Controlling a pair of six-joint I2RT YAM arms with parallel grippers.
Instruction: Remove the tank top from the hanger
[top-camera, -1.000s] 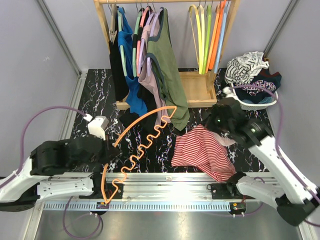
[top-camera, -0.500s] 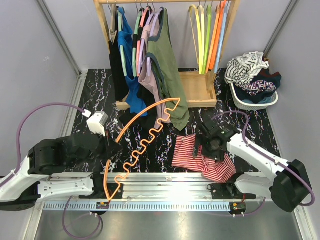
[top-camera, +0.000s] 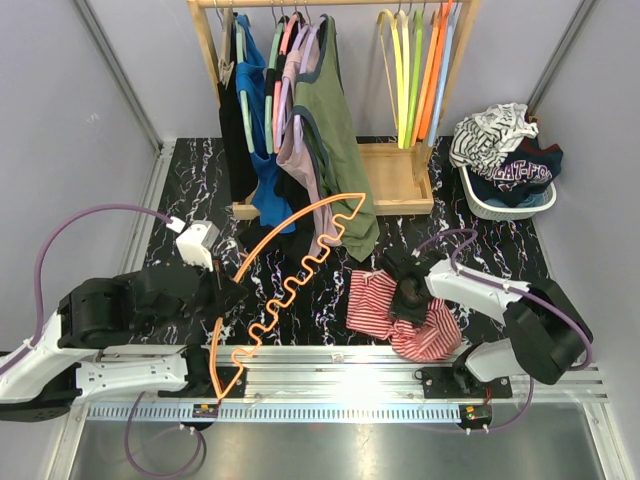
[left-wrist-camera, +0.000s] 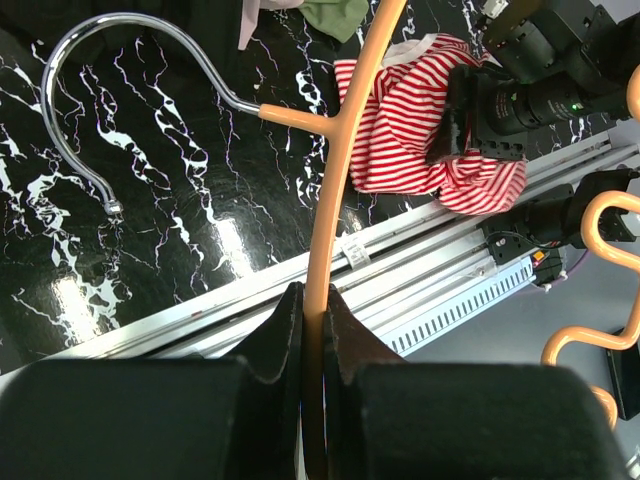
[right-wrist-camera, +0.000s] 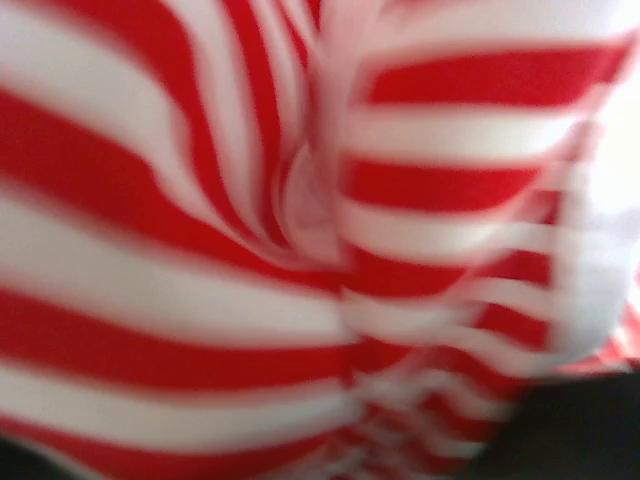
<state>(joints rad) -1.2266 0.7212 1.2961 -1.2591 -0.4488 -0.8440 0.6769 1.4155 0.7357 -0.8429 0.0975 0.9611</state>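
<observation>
Clearly the left gripper (left-wrist-camera: 313, 335) clamps the orange hanger (left-wrist-camera: 345, 150). Lower right overhead, the striped tank top (top-camera: 372, 305) lies crumpled under the right gripper (top-camera: 408, 297), whose jaws are partly open and closing.

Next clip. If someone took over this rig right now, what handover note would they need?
Left gripper: shut on the orange hanger, holding it tilted above the table.
Right gripper: down in the red-striped tank top; partly open and closing.
Tank top: crumpled on the table near the front rail, clear of the hanger.
Done: tank top is off the hanger.
Left: probably arranging the tank top with the right arm and setting the bare hanger aside.
</observation>
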